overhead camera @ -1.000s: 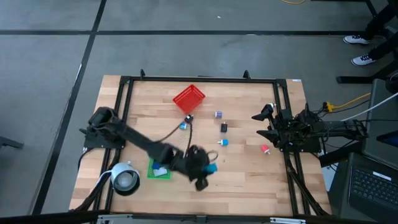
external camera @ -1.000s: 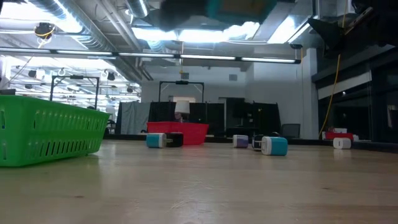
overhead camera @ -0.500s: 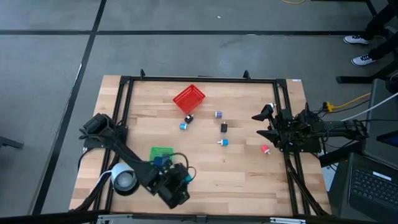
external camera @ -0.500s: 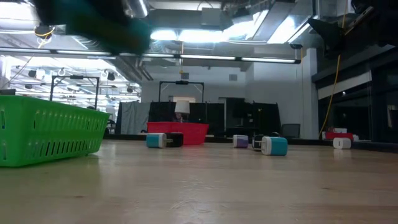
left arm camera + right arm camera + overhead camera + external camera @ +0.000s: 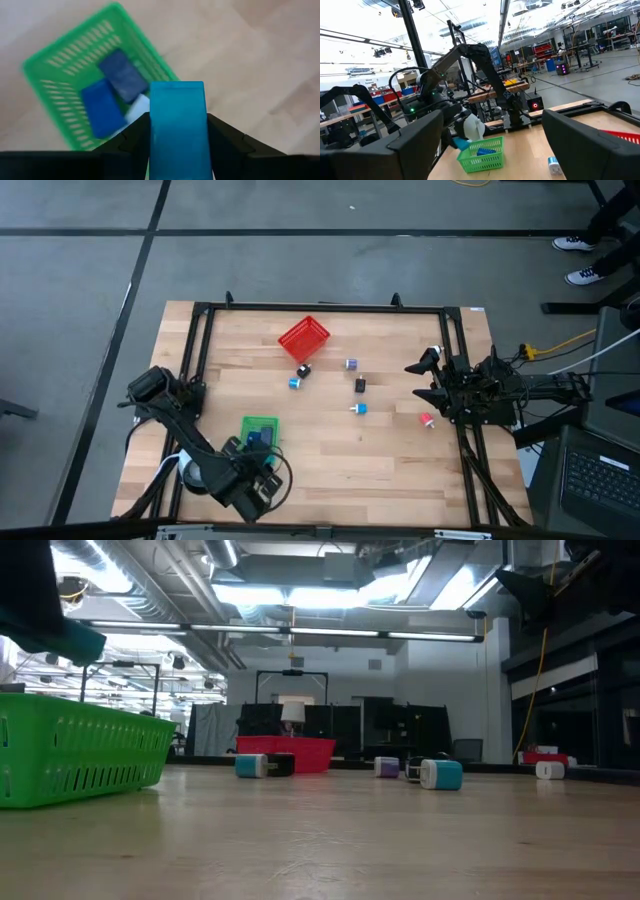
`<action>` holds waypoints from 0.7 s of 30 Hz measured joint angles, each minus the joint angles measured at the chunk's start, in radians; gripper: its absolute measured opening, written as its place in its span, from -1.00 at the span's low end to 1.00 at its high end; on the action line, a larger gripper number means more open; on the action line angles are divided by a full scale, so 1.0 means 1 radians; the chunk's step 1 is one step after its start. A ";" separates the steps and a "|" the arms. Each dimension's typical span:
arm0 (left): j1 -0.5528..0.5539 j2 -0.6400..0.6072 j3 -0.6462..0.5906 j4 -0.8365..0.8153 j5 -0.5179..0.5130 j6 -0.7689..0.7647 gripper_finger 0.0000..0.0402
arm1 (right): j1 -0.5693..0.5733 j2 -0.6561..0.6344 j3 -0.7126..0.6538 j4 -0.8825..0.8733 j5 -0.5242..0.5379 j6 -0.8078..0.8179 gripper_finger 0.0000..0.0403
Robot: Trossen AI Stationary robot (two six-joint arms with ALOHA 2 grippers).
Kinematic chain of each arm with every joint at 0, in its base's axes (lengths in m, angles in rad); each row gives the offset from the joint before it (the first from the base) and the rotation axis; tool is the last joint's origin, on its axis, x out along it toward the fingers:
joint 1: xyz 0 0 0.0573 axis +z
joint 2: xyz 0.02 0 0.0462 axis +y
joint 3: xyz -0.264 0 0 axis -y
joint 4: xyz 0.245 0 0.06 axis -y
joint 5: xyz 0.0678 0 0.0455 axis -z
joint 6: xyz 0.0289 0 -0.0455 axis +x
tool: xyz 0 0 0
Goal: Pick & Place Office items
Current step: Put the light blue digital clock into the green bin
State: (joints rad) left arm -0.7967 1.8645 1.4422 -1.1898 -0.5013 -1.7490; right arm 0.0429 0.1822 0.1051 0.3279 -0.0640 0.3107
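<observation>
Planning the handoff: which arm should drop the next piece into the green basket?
Left. Its gripper already holds a blue block, poised near the green basket at the table's front-left. The right gripper waits at the right edge, far away.

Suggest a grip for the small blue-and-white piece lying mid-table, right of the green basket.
Likely straight down onto the small blue-and-white piece, closing across its short width at mid-body: it lies on its side, low and long, white end toward the green basket, nothing touching it. The left gripper is shut on a blue block.
</observation>
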 joint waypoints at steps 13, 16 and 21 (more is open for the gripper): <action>0.079 0.000 -0.057 -0.095 0.022 -0.068 -0.25 | 0.000 0.000 0.000 0.000 -0.003 0.007 0.71; 0.086 0.000 -0.108 -0.100 0.032 -0.147 -0.24 | 0.000 0.000 0.000 0.000 -0.005 0.007 0.71; 0.078 0.000 -0.156 -0.099 -0.010 -0.211 0.11 | 0.000 0.000 0.000 -0.003 -0.008 0.007 0.71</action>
State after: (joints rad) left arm -0.7186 1.8645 1.2857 -1.2887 -0.5112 -1.9602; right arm 0.0429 0.1822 0.1051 0.3252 -0.0715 0.3180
